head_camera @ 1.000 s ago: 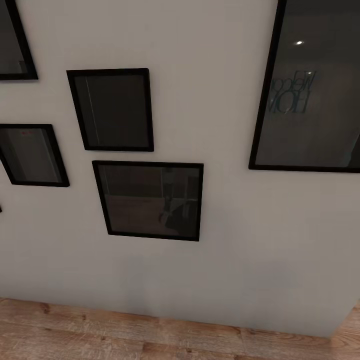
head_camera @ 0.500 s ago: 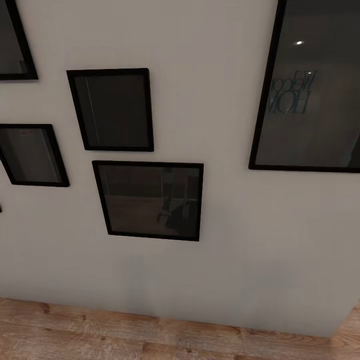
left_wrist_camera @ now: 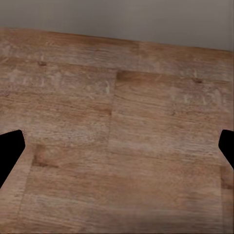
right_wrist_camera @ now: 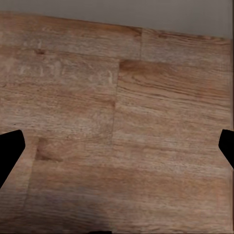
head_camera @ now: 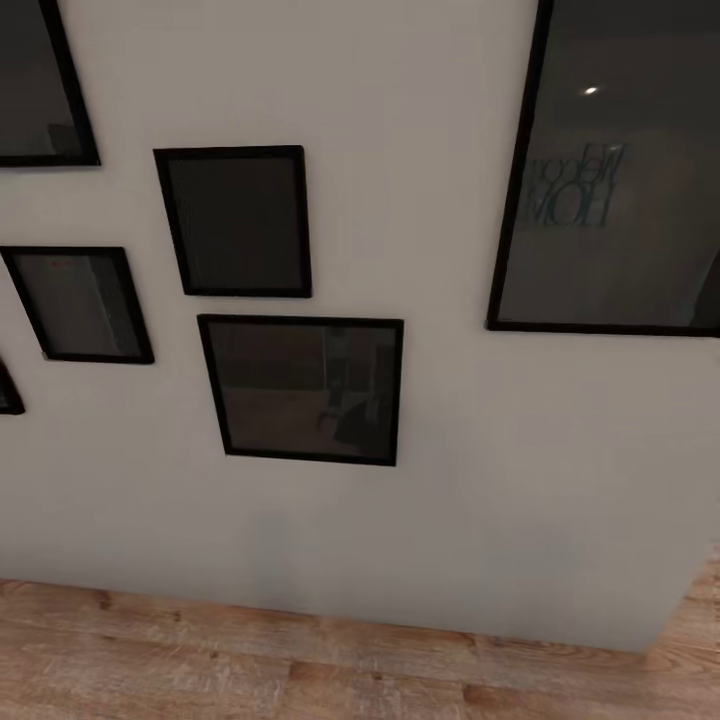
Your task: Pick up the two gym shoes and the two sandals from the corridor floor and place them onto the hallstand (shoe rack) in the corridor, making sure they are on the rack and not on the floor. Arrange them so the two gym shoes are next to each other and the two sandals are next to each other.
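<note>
The head view faces a pale wall (head_camera: 450, 500) hung with black picture frames (head_camera: 300, 390). Corridor floor (head_camera: 250, 660) planks run along its foot. Both wrist views look down on bare planks; the left gripper (left_wrist_camera: 117, 151) and right gripper (right_wrist_camera: 117, 151) have their fingers spread wide, holding nothing.

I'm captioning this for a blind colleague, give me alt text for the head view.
A pale grey wall hung with black-framed dark pictures: a large frame at upper right, smaller frames clustered left of it. A strip of wood-plank floor runs along the bottom.
</note>
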Controlling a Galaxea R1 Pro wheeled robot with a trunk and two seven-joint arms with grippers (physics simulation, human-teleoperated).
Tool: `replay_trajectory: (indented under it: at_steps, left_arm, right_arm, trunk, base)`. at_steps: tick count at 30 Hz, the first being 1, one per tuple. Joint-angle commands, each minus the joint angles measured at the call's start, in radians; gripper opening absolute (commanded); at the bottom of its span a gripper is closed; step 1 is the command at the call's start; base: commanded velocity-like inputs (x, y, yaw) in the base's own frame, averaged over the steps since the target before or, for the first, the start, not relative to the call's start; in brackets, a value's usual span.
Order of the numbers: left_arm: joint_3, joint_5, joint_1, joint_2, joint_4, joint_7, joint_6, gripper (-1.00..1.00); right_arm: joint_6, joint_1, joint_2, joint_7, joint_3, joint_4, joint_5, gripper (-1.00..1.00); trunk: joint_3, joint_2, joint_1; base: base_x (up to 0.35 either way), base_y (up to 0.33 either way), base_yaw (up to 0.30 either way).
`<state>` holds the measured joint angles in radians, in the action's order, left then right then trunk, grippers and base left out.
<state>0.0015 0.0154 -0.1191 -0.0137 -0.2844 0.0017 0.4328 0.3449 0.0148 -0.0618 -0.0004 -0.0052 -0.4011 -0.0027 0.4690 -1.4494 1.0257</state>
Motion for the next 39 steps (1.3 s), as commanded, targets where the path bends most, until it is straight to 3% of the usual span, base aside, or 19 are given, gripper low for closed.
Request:
replay_trajectory:
  at_steps: [1, 15, 30, 34, 35, 39]
  left_arm:
    - [0.000, 0.002, -0.001, 0.000, 0.001, 0.000, 0.003, 1.00]
    - [0.002, 0.001, -0.001, 0.000, 0.001, 0.010, 0.003, 1.00]
    - [0.001, 0.000, -0.001, 0.001, 0.001, 0.011, 0.004, 1.00]
    - [0.001, 0.000, -0.001, 0.001, 0.001, 0.011, 0.004, 1.00]
    - [0.001, 0.000, -0.001, 0.000, 0.001, 0.011, 0.004, 1.00]
    - [0.001, 0.001, -0.001, 0.001, 0.001, 0.011, 0.004, 1.00]
  right_arm:
    - [0.003, 0.001, -0.001, -0.001, -0.001, 0.001, 0.000, 1.00]
    - [0.004, 0.001, -0.006, -0.004, -0.002, -0.002, 0.001, 1.00]
    - [-0.001, 0.001, -0.006, -0.004, -0.011, -0.040, -0.004, 1.00]
    - [-0.001, 0.001, -0.007, -0.003, -0.046, -0.056, -0.005, 1.00]
    - [-0.001, 0.001, -0.007, -0.002, -0.107, -0.065, -0.005, 1.00]
    - [-0.001, 0.001, -0.007, 0.001, -0.171, -0.071, -0.005, 1.00]
  trunk:
    - [0.001, -0.001, -0.001]
    - [0.001, -0.001, -0.001]
    - [0.001, -0.001, -0.001]
    - [0.001, -0.001, -0.001]
    - [0.001, -0.001, -0.001]
    - [0.001, -0.001, -0.001]
  base:
    - [-0.325, 0.000, 0.000]
    - [-0.274, 0.007, 0.000]
    - [-0.070, 0.031, -0.061]
    - [-0.006, 0.002, -0.248]
    - [-0.002, 0.001, -0.285]
    - [-0.001, 0.000, -0.293]
